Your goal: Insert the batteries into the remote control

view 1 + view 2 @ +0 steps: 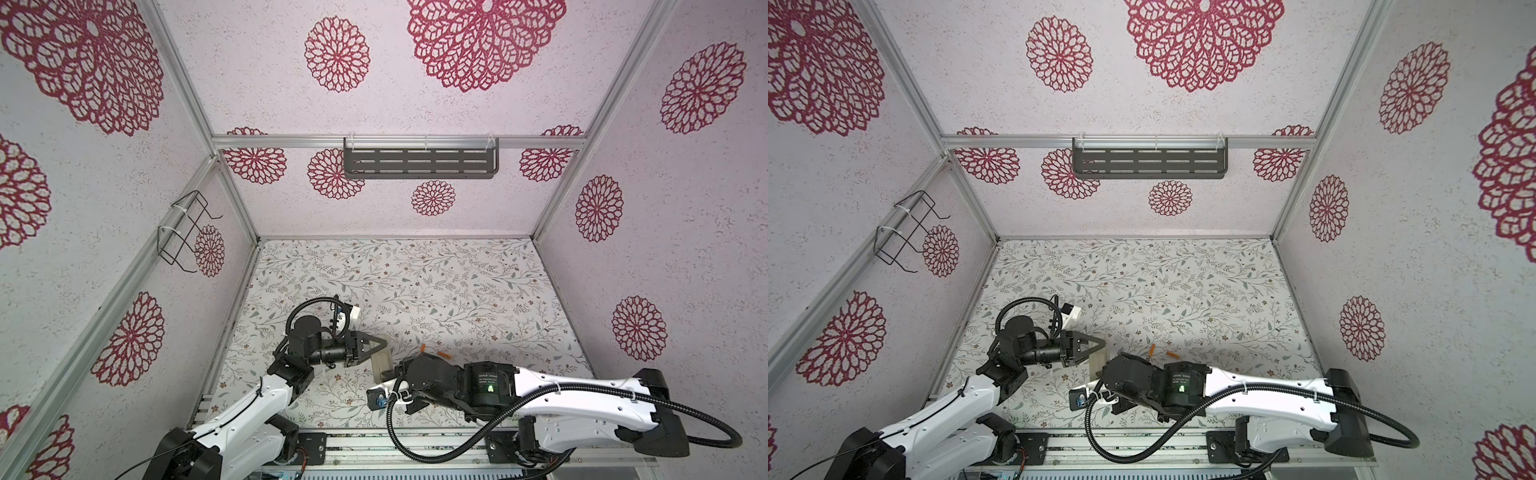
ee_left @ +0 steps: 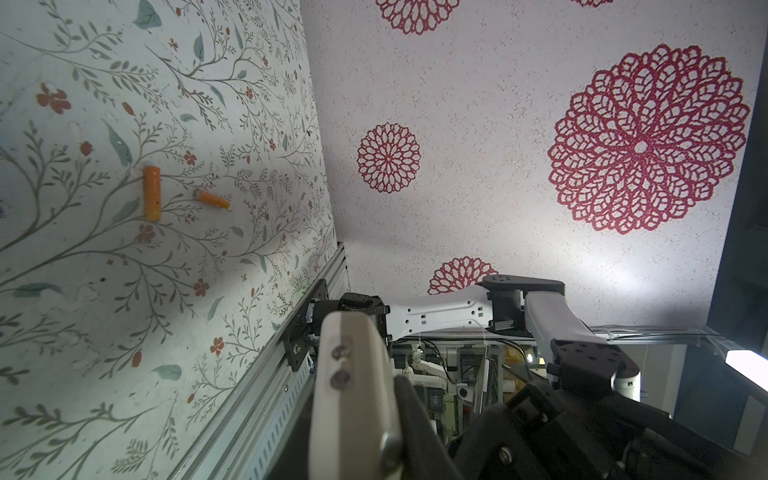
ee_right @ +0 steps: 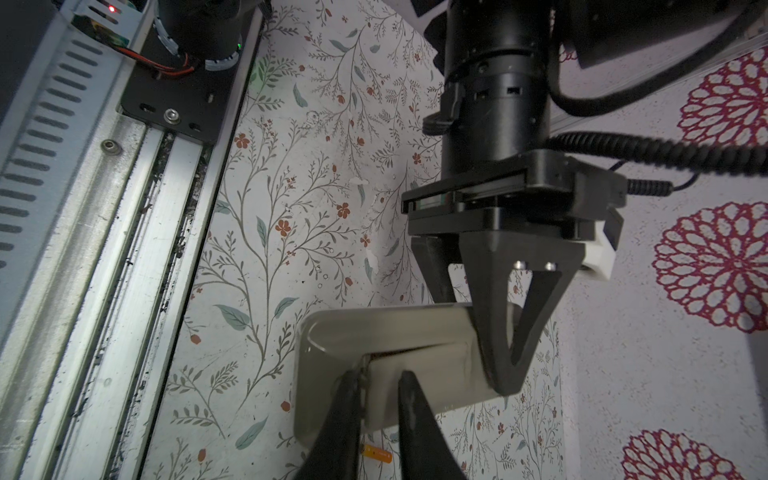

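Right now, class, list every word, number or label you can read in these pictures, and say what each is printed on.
No text here can be read.
White label print on the right arm's black joint housing: too small to read.
Faint print along one orange battery: too blurred to read.
Beige back of the remote control: no print shows.

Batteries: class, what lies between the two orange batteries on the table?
Only bare floral table: the left wrist view shows one battery and the other battery apart, nothing between.
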Controlling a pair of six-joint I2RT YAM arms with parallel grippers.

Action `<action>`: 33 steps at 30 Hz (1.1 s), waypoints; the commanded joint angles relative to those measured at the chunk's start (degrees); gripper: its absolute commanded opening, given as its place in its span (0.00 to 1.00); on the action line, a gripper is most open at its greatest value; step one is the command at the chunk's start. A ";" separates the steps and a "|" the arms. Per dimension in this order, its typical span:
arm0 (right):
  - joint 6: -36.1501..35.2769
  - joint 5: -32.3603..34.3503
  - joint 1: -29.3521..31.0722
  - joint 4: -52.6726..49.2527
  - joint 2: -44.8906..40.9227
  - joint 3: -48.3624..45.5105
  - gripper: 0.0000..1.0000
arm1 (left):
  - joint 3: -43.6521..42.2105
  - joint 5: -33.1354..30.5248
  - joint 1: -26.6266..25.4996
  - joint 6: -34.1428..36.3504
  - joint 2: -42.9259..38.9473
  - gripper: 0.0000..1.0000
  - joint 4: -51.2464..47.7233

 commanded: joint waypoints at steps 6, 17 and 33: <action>-0.81 6.44 -0.96 5.30 -2.24 -0.13 0.20 | 1.01 4.90 -0.84 1.39 -0.41 0.00 -0.34; -0.81 6.44 -0.89 5.44 -2.36 -0.26 0.20 | 1.31 4.84 -0.81 1.40 -0.29 0.00 -0.57; -0.89 5.76 -0.81 5.29 -2.55 -0.43 0.20 | 1.71 4.75 -0.66 1.40 -0.24 0.00 -0.67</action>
